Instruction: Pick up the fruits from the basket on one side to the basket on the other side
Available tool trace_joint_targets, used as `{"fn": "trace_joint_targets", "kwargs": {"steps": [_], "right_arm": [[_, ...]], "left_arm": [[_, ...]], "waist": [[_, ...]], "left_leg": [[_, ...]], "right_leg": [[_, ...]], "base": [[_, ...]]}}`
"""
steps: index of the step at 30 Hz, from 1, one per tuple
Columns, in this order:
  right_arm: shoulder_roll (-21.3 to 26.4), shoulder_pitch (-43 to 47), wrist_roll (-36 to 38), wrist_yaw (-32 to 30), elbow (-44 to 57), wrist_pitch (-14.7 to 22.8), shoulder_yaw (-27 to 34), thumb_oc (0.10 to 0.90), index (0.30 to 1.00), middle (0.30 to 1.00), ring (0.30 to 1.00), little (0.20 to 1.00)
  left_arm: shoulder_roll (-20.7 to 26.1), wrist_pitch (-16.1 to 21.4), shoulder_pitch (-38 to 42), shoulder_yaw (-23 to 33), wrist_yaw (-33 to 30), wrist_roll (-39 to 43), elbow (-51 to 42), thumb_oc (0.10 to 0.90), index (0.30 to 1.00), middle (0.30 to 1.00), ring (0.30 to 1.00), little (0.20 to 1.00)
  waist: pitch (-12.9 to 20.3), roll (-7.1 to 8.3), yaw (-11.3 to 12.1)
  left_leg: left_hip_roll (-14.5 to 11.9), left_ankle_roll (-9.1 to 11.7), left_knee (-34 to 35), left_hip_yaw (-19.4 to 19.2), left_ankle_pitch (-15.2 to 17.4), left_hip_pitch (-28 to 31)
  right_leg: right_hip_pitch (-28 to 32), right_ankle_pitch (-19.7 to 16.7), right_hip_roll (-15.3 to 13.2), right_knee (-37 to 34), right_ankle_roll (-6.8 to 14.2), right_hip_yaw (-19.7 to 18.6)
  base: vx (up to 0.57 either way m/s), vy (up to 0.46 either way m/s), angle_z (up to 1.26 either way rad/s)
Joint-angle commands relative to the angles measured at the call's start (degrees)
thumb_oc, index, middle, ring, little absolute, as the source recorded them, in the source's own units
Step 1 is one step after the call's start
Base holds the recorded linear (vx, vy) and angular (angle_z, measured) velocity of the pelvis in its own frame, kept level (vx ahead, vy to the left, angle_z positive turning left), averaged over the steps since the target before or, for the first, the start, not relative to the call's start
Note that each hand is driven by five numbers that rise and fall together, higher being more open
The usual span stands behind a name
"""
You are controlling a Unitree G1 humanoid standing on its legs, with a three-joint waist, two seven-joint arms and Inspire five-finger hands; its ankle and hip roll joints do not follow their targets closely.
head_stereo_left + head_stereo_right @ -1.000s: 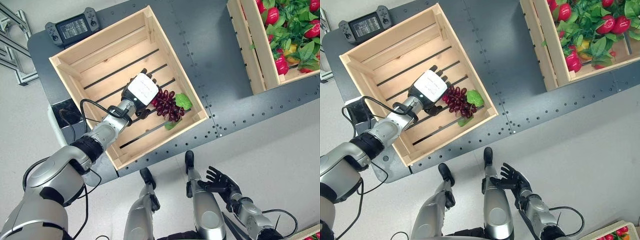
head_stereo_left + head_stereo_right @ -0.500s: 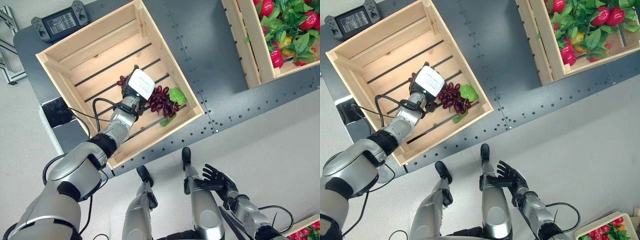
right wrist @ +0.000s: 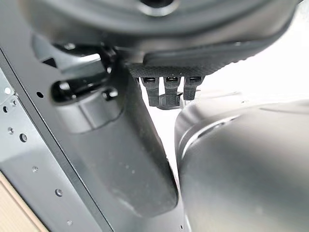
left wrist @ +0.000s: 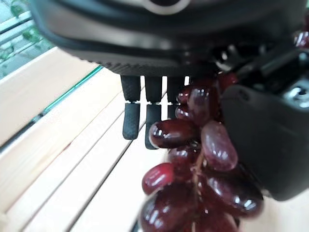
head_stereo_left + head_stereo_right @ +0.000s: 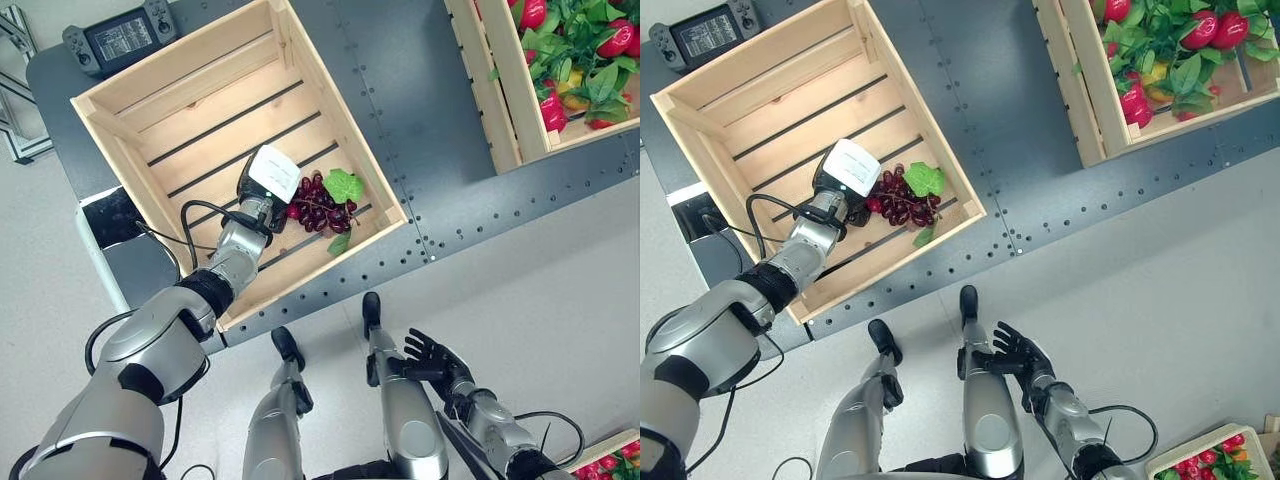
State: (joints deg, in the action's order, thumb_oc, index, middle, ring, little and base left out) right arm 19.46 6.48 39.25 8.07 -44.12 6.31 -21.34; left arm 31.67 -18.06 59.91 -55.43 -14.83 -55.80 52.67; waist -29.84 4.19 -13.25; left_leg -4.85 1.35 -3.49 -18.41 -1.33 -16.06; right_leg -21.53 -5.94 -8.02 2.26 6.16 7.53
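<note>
A bunch of dark red grapes (image 5: 318,205) with a green leaf (image 5: 343,185) lies on the slatted floor of the left wooden crate (image 5: 340,110), near its front right corner. My left hand (image 5: 268,178), with a white cover on its back, rests against the bunch's left end. In the left wrist view its fingers (image 4: 130,121) are bent down, closing, and the grapes (image 4: 203,159) sit between them and the thumb (image 4: 260,140). My right hand (image 5: 435,360) hangs low with its fingers spread, holding nothing. The right crate (image 5: 485,90) holds several red fruits among green leaves.
Both crates stand on a dark grey table (image 5: 420,120). A black handheld controller (image 5: 120,38) lies at the table's far left corner. A small container of red fruits (image 5: 615,465) stands on the floor at the lower right.
The camera has shifted. My left hand has turned and come down, its fingers closing at the grapes' left end. The grapes stay near the crate's corner.
</note>
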Motion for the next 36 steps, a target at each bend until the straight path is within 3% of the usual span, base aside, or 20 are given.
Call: {"fn": "trace_joint_targets", "kwargs": {"steps": [1, 5, 9, 17, 27, 36], "right_arm": [[1.32, -1.48, 1.89, -0.77, 1.49, 1.99, -0.53, 0.800, 0.900, 0.900, 0.900, 0.900], [1.10, -3.17, 1.82, -1.53, 2.50, 1.23, 0.67, 0.800, 0.900, 0.900, 0.900, 0.900], [0.89, -4.28, 1.32, -1.23, 2.43, 1.12, 1.44, 0.800, 0.900, 0.900, 0.900, 0.900], [-1.08, -7.50, 0.34, -1.53, 0.39, 0.57, 3.76, 0.800, 0.900, 0.900, 0.900, 0.900], [-2.40, -9.46, -1.63, -2.36, -0.05, -0.46, 6.19, 0.800, 0.900, 0.900, 0.900, 0.900], [-3.91, -10.03, -1.99, -2.93, -1.64, -0.18, 6.39, 0.800, 0.900, 0.900, 0.900, 0.900]], "left_arm": [[2.03, -0.53, 5.51, 7.34, -13.74, 6.32, 3.11, 0.400, 0.300, 0.300, 0.300, 0.300], [4.94, 6.15, 4.03, 11.45, -22.18, 9.56, 1.20, 0.400, 0.300, 0.300, 0.300, 0.300], [6.87, 10.01, 2.01, 13.74, -26.13, 9.99, -2.05, 0.400, 0.300, 0.300, 0.300, 0.300], [10.17, 18.36, -8.50, 21.07, -32.95, 11.03, -17.30, 0.400, 0.300, 0.300, 0.300, 0.300], [12.36, 22.24, -19.50, 27.41, -39.89, 13.44, -33.99, 0.400, 0.300, 0.300, 0.300, 0.300], [9.14, 27.27, -25.54, 33.68, -45.06, 15.55, -40.45, 0.400, 0.300, 0.300, 0.300, 0.300]], "waist": [[0.04, -0.02, 0.04], [0.04, -0.39, 0.82], [0.86, -0.74, 1.52], [7.08, -2.35, 3.58], [13.53, -3.98, 5.36], [16.26, -3.86, 6.83]], "left_leg": [[0.52, 1.44, -4.08, -0.33, 2.59, -1.24], [0.80, 1.51, -3.30, 0.34, 2.82, 1.55], [0.96, 1.54, -2.38, 0.86, 2.78, 3.37], [1.32, 1.67, 2.54, 4.23, 2.43, 8.40], [-0.52, 3.62, 8.49, 6.46, -0.66, 12.40], [-1.58, 3.84, 8.49, 7.27, -0.42, 14.09]], "right_leg": [[-1.09, 5.51, 4.88, 7.32, 0.34, -1.91], [1.77, 6.21, 4.81, 6.95, 0.00, -1.17], [3.47, 6.81, 4.70, 6.95, -0.22, -0.47], [8.86, 8.11, 5.35, 4.61, -1.12, -0.20], [15.29, 7.42, 5.76, -0.48, -1.70, 0.75], [18.05, 8.33, 5.80, -1.63, -2.53, 2.27]], "base": [[0.00, -0.001, -0.05], [0.00, -0.005, -0.04], [0.00, -0.010, 0.01], [0.02, -0.052, 0.07], [0.01, -0.046, 0.09], [-0.01, -0.070, 0.03]]}}
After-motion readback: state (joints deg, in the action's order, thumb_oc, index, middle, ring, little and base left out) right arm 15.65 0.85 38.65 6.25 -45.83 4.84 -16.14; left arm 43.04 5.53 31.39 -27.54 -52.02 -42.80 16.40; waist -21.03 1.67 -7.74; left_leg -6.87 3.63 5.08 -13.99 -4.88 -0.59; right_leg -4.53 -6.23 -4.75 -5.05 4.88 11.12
